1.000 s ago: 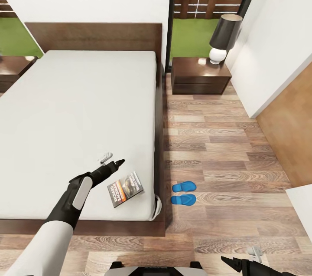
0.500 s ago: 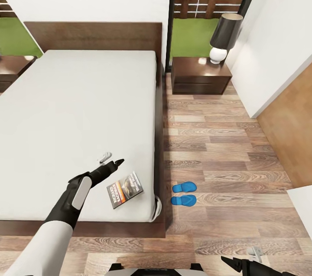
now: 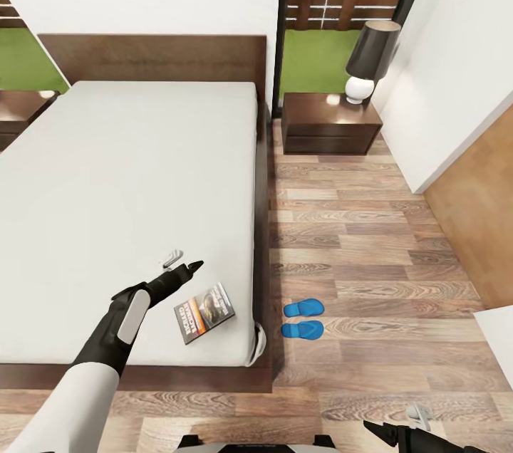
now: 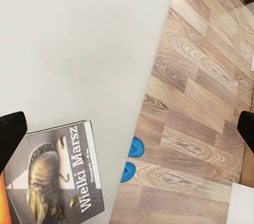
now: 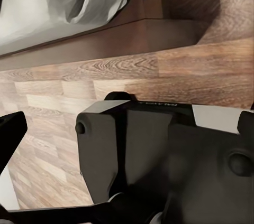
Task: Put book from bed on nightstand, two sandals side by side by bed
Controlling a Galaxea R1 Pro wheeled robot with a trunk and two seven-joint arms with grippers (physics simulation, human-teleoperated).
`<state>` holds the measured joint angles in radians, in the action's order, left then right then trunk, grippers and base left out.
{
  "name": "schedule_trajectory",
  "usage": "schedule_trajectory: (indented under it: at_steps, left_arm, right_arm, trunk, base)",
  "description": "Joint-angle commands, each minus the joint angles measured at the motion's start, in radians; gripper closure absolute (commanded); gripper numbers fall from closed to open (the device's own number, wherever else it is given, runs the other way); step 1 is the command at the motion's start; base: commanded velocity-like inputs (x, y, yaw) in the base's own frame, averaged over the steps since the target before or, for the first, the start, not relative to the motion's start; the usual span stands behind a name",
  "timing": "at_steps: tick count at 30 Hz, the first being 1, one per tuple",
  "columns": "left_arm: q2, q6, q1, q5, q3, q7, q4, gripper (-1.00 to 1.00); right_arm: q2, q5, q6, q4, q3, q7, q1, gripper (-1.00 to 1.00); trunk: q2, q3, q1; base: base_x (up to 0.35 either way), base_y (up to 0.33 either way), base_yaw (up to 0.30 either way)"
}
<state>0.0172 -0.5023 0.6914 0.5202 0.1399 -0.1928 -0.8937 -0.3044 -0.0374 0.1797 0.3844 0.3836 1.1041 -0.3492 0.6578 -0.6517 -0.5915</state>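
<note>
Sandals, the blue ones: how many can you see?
2. One sandal lies on the wooden floor beside the bed, the other sandal right next to it, nearer the robot.

— Where is the small thin paperback book (image 3: 205,311) with the orange band?
— On the large low dark-framed bed (image 3: 135,196), near its foot corner; the open left gripper (image 3: 182,263) hangs just beyond it.
— And the two bright blue flip-flop sandals (image 3: 303,318)?
— Side by side on the wooden plank floor (image 3: 356,246), right of the bed. The small square dark brown nightstand (image 3: 330,123) stands farther back, beside the headboard.
</note>
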Motion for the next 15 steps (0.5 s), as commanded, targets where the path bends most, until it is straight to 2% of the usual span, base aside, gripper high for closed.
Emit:
schedule_trajectory:
  at_steps: [1, 15]
  left_arm:
    - [0.0, -0.007, 0.0, 0.004, 0.003, -0.003, -0.001, -1.0]
    - [0.001, -0.006, 0.0, 0.004, 0.003, -0.002, 0.001, -1.0]
  right_arm:
    - [0.001, -0.004, 0.01, 0.001, 0.008, 0.006, -0.001, -1.0]
    - [0.001, -0.004, 0.01, 0.001, 0.008, 0.006, -0.001, -1.0]
  trunk:
    - [0.008, -0.004, -0.004]
    - [0.106, -0.048, -0.058]
  base:
    - [0.0, 0.0, 0.0]
    - [0.0, 0.0, 0.0]
